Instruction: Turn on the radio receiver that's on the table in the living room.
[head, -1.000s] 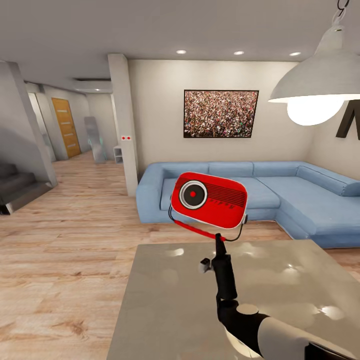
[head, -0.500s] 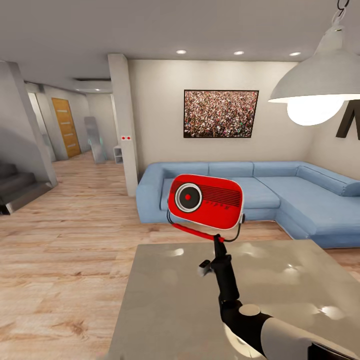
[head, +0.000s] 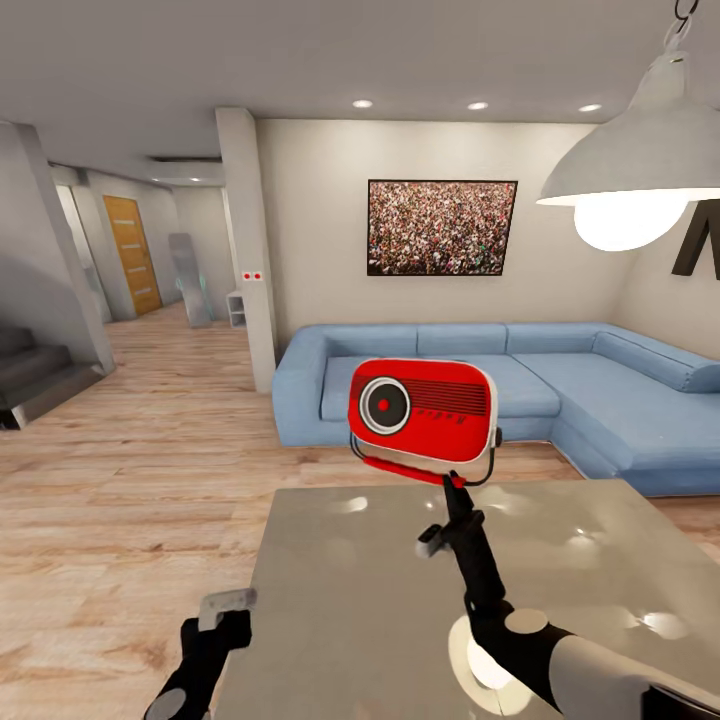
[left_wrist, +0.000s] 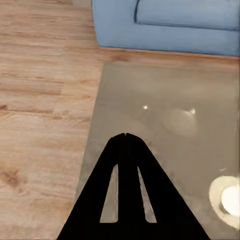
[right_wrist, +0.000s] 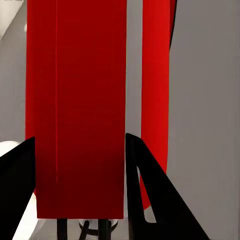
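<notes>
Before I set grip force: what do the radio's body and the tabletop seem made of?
The radio receiver: smooth red shell, likely glossy plastic, judging by its even sheen; its handle looks like thin metal. The table: hard polished grey top, mirroring lamp glare; stone, glass or lacquer, unclear which.

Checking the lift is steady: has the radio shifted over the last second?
Yes. Against the sofa, the radio has levelled out and drifted slightly right, held by the right gripper.

blue L-shaped fabric sofa (head: 560, 385) against back wall | framed crowd picture (head: 441, 227) above | white pendant lamp (head: 628, 170) upper right | orange wooden door (head: 132, 254) down hallway
</notes>
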